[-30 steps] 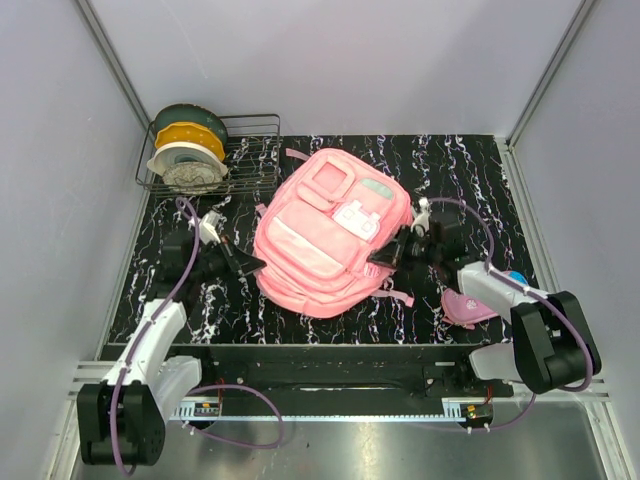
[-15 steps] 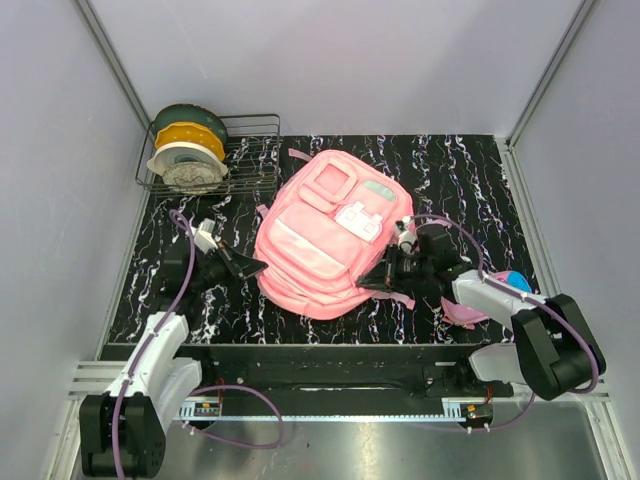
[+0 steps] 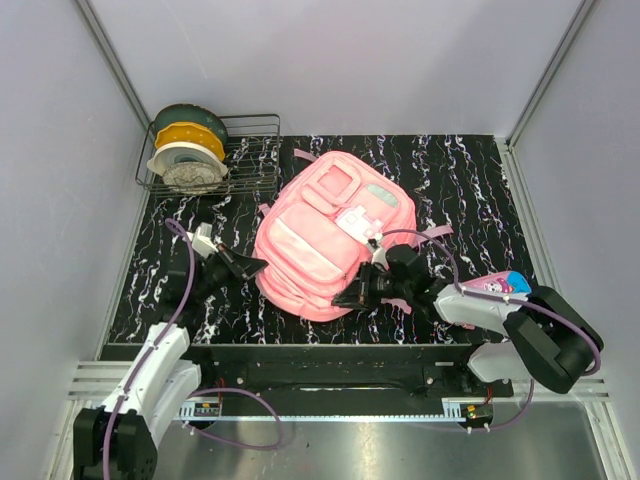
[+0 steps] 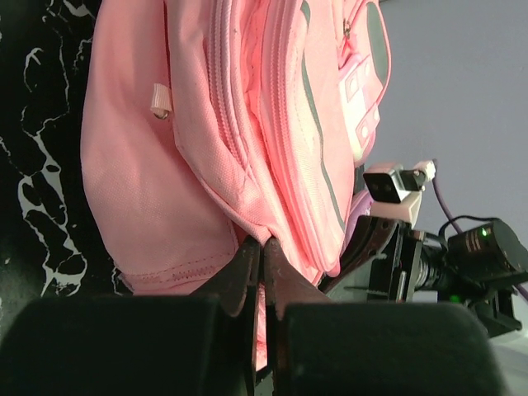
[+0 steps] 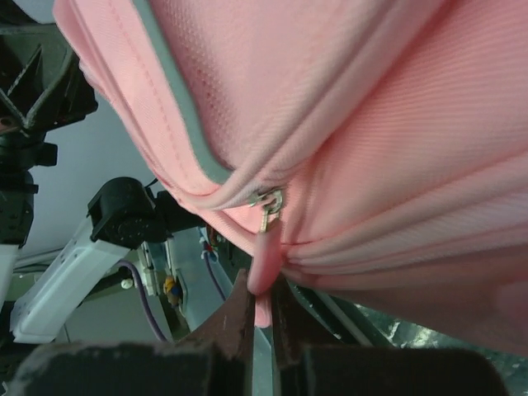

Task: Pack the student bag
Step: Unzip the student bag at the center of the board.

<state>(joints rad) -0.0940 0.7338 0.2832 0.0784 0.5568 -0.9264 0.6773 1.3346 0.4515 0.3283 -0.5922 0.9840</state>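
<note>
The student bag [image 3: 325,232], a large pink backpack with a mint patch and white clasp, lies on the black marbled table. My left gripper [image 3: 258,265] is shut on a fold of the bag's fabric [image 4: 262,244] at its left edge. My right gripper [image 3: 345,298] is at the bag's near edge, shut on a pink zipper pull [image 5: 264,264] that hangs from a metal slider [image 5: 269,202]. The bag fills both wrist views [image 4: 206,124] [image 5: 346,124].
A wire dish rack with plates and bowls stands at the back left. A pink-purple cartoon pencil case [image 3: 492,286] lies at the right, beside my right arm. Grey walls close in the table on three sides.
My right gripper has slid left along the bag's near edge with the zipper pull. The bag has shifted a little. The pencil case has come into fuller view. My left gripper stays put.
</note>
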